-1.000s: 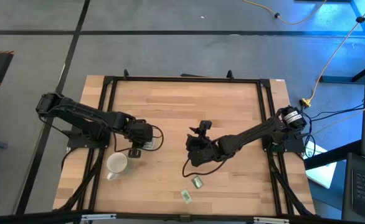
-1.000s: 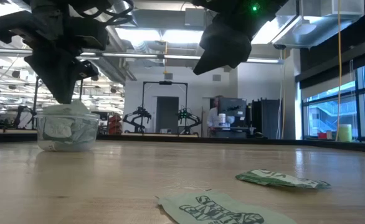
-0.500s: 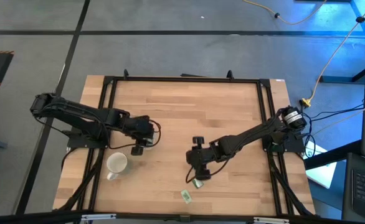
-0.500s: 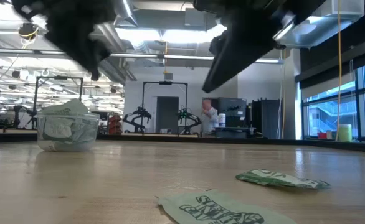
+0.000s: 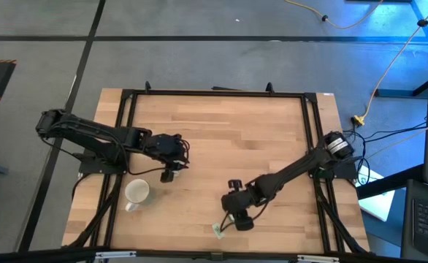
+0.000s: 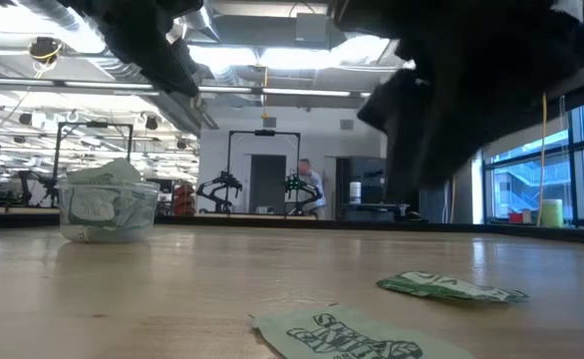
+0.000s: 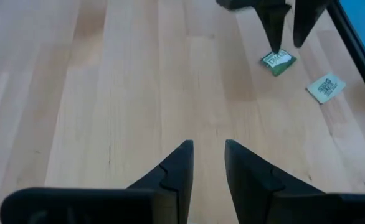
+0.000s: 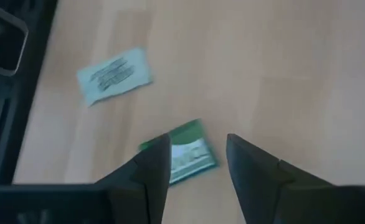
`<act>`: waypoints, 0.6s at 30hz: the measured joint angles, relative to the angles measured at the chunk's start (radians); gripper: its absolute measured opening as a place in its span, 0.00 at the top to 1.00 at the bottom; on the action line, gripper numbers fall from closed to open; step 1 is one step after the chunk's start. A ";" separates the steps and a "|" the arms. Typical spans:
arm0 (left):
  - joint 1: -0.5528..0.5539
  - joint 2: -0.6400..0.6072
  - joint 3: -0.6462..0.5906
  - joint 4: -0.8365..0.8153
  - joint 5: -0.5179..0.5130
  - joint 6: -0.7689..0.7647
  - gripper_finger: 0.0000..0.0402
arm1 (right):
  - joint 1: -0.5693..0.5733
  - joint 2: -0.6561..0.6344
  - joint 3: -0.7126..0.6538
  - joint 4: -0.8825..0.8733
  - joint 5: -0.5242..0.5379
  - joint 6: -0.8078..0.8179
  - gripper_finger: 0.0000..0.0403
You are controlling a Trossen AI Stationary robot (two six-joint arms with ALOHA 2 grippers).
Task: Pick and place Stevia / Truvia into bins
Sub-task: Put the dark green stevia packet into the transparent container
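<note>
Two green-and-white Stevia sachets lie flat on the wood near the table's near edge. In the right wrist view, one sachet [image 8: 184, 154] sits between the open fingers of my right gripper [image 8: 198, 155], and the other sachet [image 8: 114, 74] lies beside it. The high view has my right gripper [image 5: 234, 219] low over the first, and the second sachet [image 5: 218, 230] showing. The clear cup [image 6: 108, 207] stands upright, filled with sachets. My left gripper [image 7: 208, 152] hovers open above bare wood, left of centre [image 5: 169, 172].
A white mug [image 5: 136, 192] stands near the table's left near side, beside my left arm. A black frame [image 5: 214, 93] runs round the tabletop. Bare wood lies between the two arms. A person [image 6: 307, 184] moves in the room far behind the table.
My right gripper has travelled toward the table's near edge and come down, so its open fingers now straddle one sachet. My left gripper has risen from just above the cup and shifted a little toward the table's right. The sachets and cup have stayed put.
</note>
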 joint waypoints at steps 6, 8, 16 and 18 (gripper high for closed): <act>0.000 0.007 0.000 0.003 -0.002 0.000 0.79 | 0.008 0.059 0.000 0.017 0.021 -0.001 0.71; 0.000 0.016 0.000 0.009 -0.002 0.000 0.79 | 0.009 0.069 0.000 0.013 0.040 -0.003 0.73; 0.000 0.041 0.001 0.021 -0.003 0.000 0.79 | 0.024 0.098 0.000 0.010 0.044 -0.052 0.78; 0.000 0.043 0.000 0.009 -0.003 0.000 0.79 | 0.029 0.103 0.001 0.011 0.044 -0.053 0.78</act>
